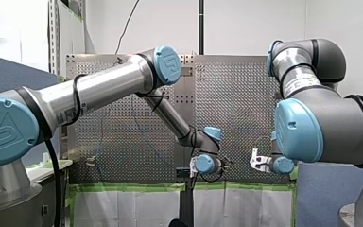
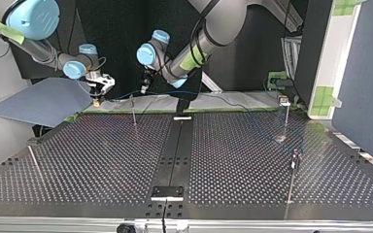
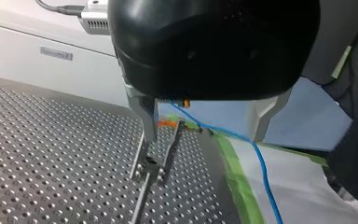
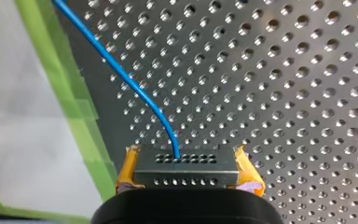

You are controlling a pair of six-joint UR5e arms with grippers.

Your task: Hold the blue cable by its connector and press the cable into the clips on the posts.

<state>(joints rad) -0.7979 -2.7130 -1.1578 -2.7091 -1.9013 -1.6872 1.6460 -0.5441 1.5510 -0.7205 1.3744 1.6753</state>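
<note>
Blue cable (image 4: 135, 88) comes straight out of the connector (image 4: 186, 161). The right claw (image 4: 186, 175) has the connector clamped between its yellow pads (image 4: 127, 171), just in front of the upright perforated panel (image 4: 284, 93). The right wrist view cuts the cable off shortly ahead of the claw, alongside the green tape (image 4: 74, 93). The claw body hides most of the fingers behind the pads.

Left claw (image 3: 205, 137): metal fingers (image 3: 147, 116) are spread wide and grip nothing. The cable runs through the gap between them. I can't tell if it touches either finger, and its upper end vanishes behind the black claw body. Just under one finger stands a post (image 3: 140, 200) with a clip (image 3: 150, 169) at its head. The cable passes beside the clip and looks clear of it, not seated.

The top view shows both claws near each other at the panel's far edge. It also shows the cable trailing on past the left claw, too thin to follow to its end. Three more posts (image 2: 286, 119) (image 2: 294, 177) stand well apart from either claw.

Front view adds little. Both claws are small and partly behind their wrist joints. I can't tell finger positions there, and cable and connector can't be made out.
</note>
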